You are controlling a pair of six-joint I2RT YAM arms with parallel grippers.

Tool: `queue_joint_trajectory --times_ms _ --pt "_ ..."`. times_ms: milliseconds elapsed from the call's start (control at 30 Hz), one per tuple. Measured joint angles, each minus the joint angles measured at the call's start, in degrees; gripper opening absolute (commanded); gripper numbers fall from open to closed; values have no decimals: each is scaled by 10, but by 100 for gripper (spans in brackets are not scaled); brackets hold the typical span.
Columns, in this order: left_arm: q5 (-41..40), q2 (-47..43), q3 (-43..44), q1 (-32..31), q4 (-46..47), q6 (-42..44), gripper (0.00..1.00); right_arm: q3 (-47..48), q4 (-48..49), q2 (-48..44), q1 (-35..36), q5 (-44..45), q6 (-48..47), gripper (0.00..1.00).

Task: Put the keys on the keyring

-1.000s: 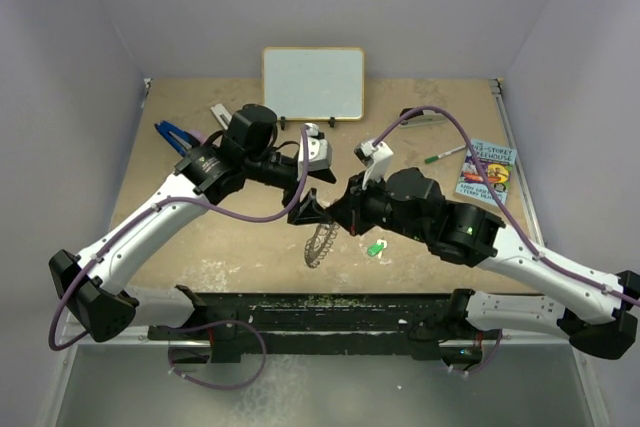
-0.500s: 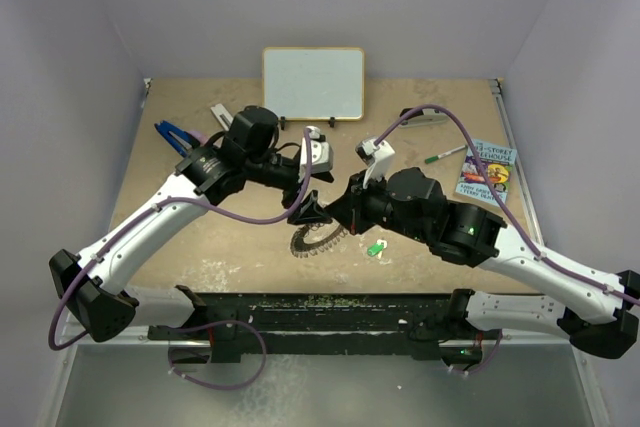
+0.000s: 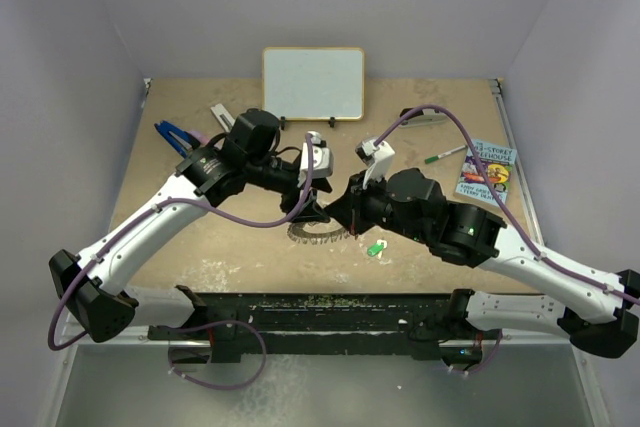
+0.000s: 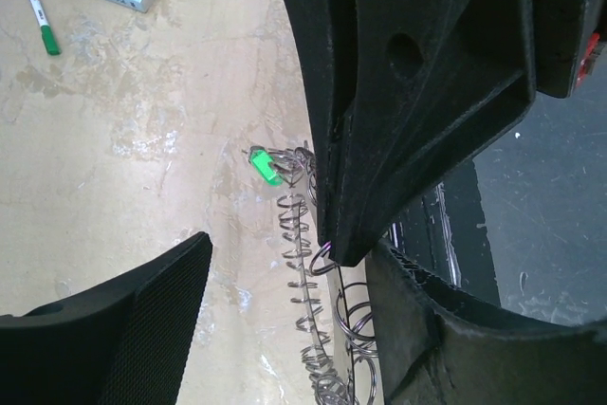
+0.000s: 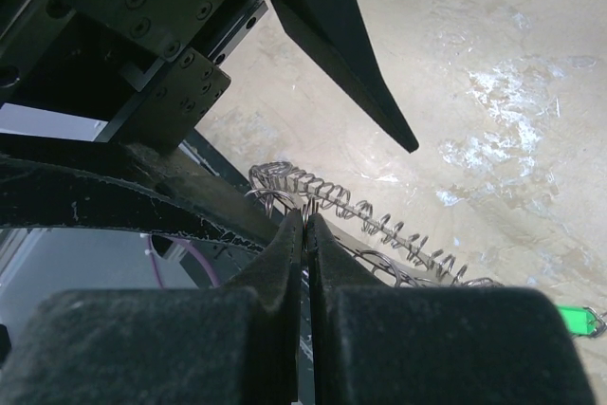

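One keyring (image 3: 318, 234): right end effector (image 5: 305, 225) clamps its rim, left end effector (image 4: 289, 255) stands apart.

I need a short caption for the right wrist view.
The right gripper, shut on the keyring, with the green key nearby.

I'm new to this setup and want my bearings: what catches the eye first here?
The left hand and right hand meet at the scene's centre, nearly tip to tip over a fringed silver keyring. The right hand is pinched shut on its rim; the left hand stands open. A tiny green key lies just beside the ring.
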Motion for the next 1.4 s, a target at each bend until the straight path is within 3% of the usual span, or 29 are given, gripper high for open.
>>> queue_joint_trajectory --times_ms 400,1400 --pt "14 -2 0 -2 -8 16 52 2 0 0 4 10 0 0" --pt "78 -11 19 -3 -62 86 54 -14 21 -37 14 -21 -1 0"
